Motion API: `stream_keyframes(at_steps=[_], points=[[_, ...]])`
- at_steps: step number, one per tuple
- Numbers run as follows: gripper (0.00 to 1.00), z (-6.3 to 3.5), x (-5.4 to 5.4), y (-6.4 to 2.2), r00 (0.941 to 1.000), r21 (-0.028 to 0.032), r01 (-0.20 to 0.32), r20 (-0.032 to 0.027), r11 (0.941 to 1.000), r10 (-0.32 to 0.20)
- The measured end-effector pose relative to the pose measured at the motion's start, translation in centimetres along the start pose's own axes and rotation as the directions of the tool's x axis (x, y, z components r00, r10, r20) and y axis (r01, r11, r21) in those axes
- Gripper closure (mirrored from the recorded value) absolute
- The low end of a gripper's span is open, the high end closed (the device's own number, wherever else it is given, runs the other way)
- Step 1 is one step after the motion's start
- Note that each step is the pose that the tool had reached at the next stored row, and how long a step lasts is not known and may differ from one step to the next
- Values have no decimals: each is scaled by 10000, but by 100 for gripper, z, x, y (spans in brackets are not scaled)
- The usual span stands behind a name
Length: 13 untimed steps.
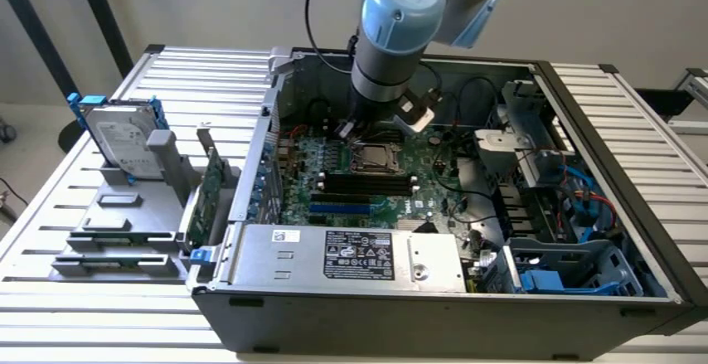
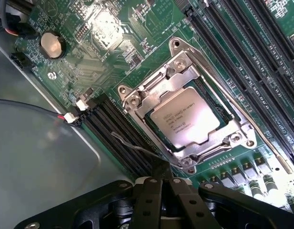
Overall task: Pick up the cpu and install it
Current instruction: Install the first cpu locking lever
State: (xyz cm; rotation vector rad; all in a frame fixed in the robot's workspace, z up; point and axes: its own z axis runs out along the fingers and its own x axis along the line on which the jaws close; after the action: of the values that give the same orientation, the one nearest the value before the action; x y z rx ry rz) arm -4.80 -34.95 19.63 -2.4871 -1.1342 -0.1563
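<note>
Item: cpu, silver-topped, lying flat in its socket on the motherboard, framed by the metal retention bracket.

Adjacent: black memory slots on both sides of the socket; coin cell battery farther off.

My pincer: closed tight, holding nothing, just over the bracket's corner, apart from the cpu.

Outlying: computer case on the table; beside it, hard drive and green card upright in a grey rack.
</note>
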Motion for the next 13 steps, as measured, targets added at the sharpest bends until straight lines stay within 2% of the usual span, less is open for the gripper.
stream_keyframes(at_steps=[6, 13], points=[[89, 18, 16, 3, 10000, -49, -21, 48, 10000, 22], [89, 48, 49, -17, 10000, -55, -24, 55, 10000, 24]])
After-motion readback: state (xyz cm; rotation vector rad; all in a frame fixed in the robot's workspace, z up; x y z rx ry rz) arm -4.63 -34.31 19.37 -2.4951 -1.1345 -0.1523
